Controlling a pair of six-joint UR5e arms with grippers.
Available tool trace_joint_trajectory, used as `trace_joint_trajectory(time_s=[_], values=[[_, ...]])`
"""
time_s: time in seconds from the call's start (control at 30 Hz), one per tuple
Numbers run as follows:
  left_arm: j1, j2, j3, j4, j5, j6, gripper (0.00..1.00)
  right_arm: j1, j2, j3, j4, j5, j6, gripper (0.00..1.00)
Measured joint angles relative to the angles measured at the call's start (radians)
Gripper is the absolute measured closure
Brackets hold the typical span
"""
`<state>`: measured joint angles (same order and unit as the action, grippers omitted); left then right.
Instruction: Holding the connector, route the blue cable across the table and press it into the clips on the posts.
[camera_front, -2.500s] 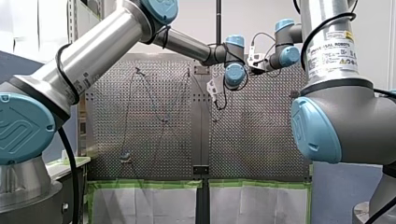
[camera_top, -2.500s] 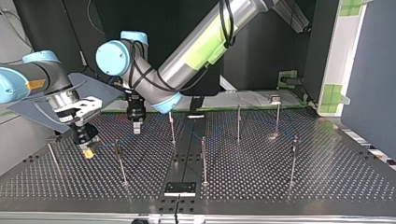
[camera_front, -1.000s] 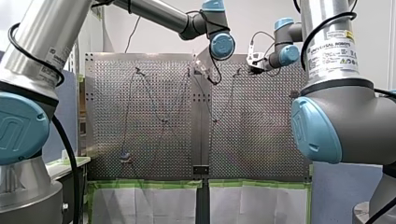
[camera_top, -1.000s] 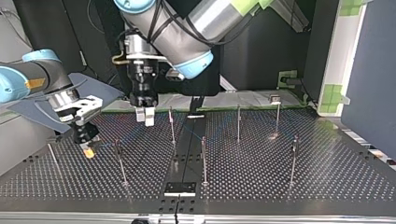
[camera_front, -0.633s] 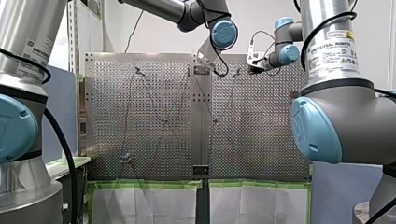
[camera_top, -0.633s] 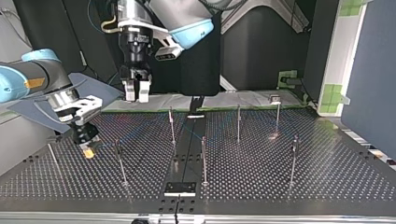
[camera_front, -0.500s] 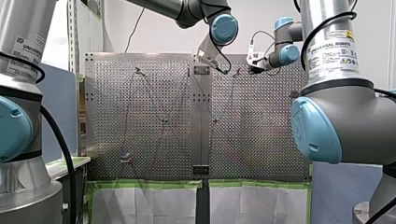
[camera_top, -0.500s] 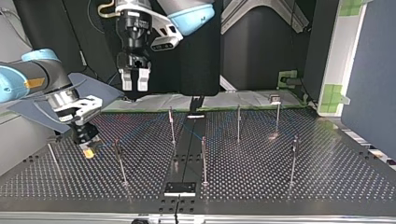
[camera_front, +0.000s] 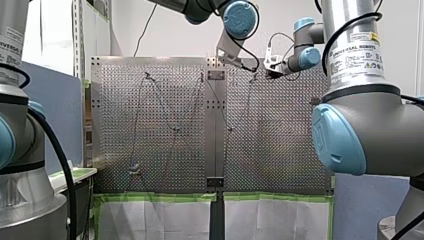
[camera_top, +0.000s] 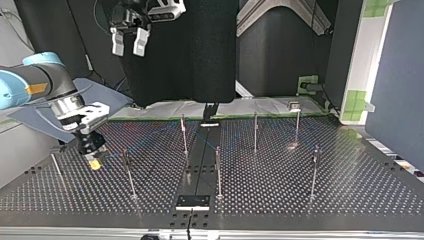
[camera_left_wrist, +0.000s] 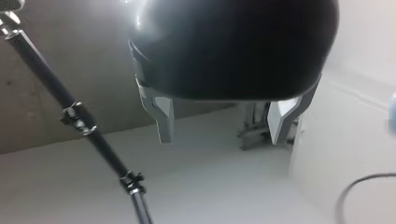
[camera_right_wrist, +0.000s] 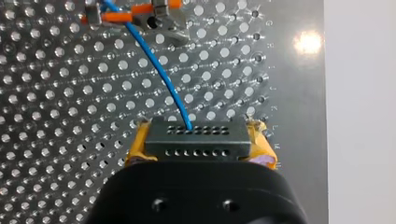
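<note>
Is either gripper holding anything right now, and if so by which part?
My right gripper holds the connector by its two ends, between the yellow pads; the blue cable leaves its face. My left gripper is open and holds nothing.

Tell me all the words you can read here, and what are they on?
"UNIVERSAL ROBOTS": white sticker on my right arm.
Smaller print and yellow warning signs on that sticker: too small to read.
Sticker on my left arm: cut off and blurred, probably the same brand.
Tiny letters along the table edge: too small to read.
</note>
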<state>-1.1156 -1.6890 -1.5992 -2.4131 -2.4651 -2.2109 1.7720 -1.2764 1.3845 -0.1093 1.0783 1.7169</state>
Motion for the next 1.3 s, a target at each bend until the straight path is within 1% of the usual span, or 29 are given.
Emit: trace_joint_trajectory(time_s=[0.1,0.27,0.67,0.9,1.2,1.3], values=[[-0.003,-0.019,-0.024,0.023,0.019,0.011,0.0,0.001,-0.001,0.0,0.0,-0.001,0.001,1.0],[0.023,-0.054,-0.06,0.06,0.054,0.043,0.0,0.001,-0.004,0.0,0.0,-0.002,0.004,1.0],[0.116,-0.148,-0.155,0.155,0.148,0.137,0.0,0.0,-0.007,-0.002,-0.001,-0.003,0.006,1.0],[0.178,-0.205,-0.217,0.217,0.21,0.198,0.0,-0.002,-0.007,-0.002,-0.001,-0.003,0.006,1.0],[0.248,-0.215,-0.286,0.286,0.279,0.252,0.0,-0.004,-0.007,-0.002,0.0,-0.002,0.006,1.0],[0.27,-0.215,-0.308,0.308,0.301,0.261,0.0,-0.004,-0.007,-0.002,0.0,-0.003,0.006,1.0]])
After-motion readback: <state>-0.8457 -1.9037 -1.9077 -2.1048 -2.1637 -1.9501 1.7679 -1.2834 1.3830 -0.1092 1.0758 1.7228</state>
